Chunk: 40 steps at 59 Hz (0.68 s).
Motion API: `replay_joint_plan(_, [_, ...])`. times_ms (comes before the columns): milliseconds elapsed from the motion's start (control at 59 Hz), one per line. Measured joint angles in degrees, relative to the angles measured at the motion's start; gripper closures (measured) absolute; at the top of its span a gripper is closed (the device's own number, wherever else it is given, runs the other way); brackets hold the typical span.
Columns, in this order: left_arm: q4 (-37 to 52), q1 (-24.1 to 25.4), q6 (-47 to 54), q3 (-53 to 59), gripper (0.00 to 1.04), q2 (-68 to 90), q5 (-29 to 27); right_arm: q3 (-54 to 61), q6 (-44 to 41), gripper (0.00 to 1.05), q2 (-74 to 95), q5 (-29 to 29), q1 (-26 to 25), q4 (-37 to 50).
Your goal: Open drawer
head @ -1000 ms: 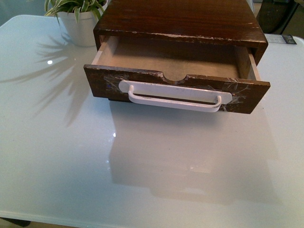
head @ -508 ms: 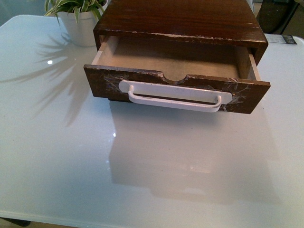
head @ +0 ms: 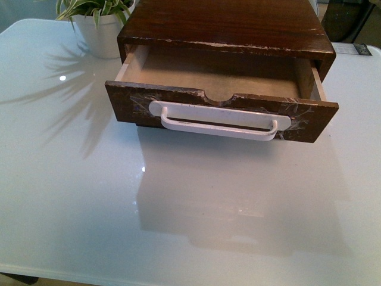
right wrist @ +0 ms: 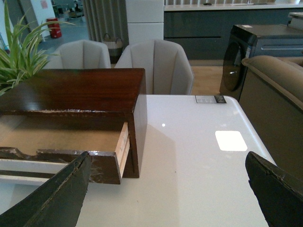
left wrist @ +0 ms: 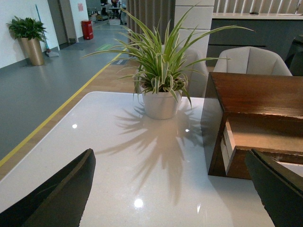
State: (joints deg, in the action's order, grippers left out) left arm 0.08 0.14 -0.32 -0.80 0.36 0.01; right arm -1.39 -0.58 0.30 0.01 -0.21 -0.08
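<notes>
The dark brown drawer (head: pixel 221 113) stands pulled out of its wooden cabinet (head: pixel 223 27), showing a pale empty interior. Its scratched front has a half-round notch and a long white bar handle (head: pixel 219 125). Neither arm shows in the front view. My left gripper (left wrist: pixel 173 198) is open and empty, low over the table to the left of the cabinet; the drawer's side (left wrist: pixel 265 146) shows by its far finger. My right gripper (right wrist: pixel 173 198) is open and empty to the right of the cabinet; the drawer's corner (right wrist: pixel 102 165) shows near one finger.
A potted spider plant in a white pot (head: pixel 101 30) stands at the back left beside the cabinet, also in the left wrist view (left wrist: pixel 162 101). The glossy white table (head: pixel 178 208) spreads in front. Chairs (right wrist: pixel 154 64) stand behind the table.
</notes>
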Motion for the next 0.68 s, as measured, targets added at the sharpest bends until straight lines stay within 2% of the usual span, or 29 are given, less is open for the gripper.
replay_joint_plan(678, [0.0, 0.0, 0.0, 0.0, 0.08, 0.0, 0.0, 0.0, 0.0, 0.09, 0.0, 0.0, 0.0, 0.0])
